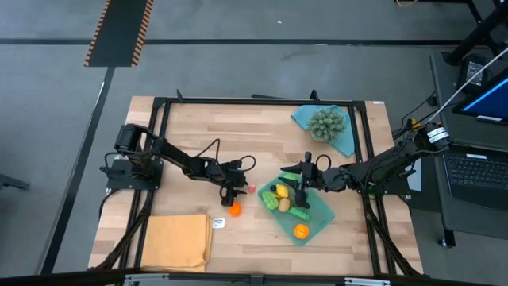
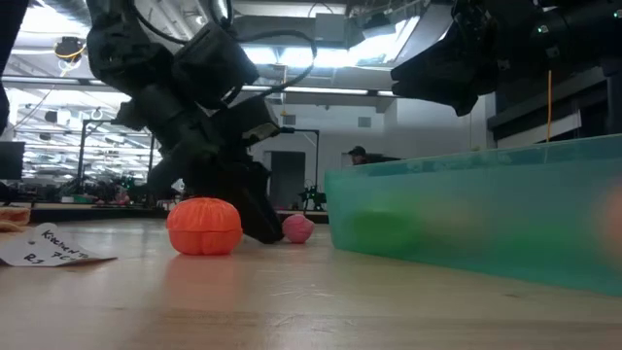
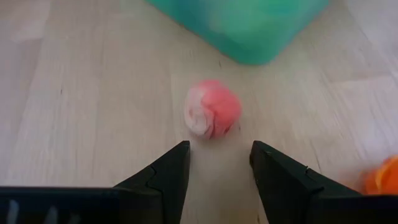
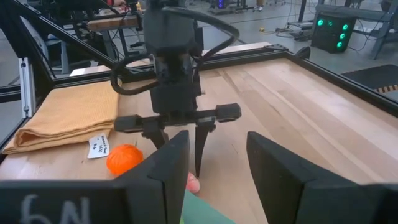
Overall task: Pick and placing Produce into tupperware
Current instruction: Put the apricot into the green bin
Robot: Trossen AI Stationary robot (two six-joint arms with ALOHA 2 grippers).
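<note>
A small pink-red produce ball point(image 3: 212, 109) lies on the wooden table just ahead of my left gripper point(image 3: 219, 155). That gripper is open, slants down, and its fingertips stop short of the ball. An orange pumpkin-like piece point(image 1: 234, 210) sits on the table near it. The teal tupperware point(image 1: 321, 213) rests on the table and holds yellow point(image 1: 280, 192), green point(image 1: 298, 210) and orange point(image 1: 301, 231) pieces. My right gripper point(image 1: 295, 181) hovers open above the tupperware's far left corner, with nothing between its fingers point(image 4: 177, 162).
A folded orange-yellow cloth point(image 1: 176, 241) lies at the near left with a paper label point(image 1: 218, 223) beside it. A blue cloth point(image 1: 345, 141) bearing a spiky grey-green ball point(image 1: 327, 123) is at the far right. A black frame rail point(image 1: 262, 102) borders the table.
</note>
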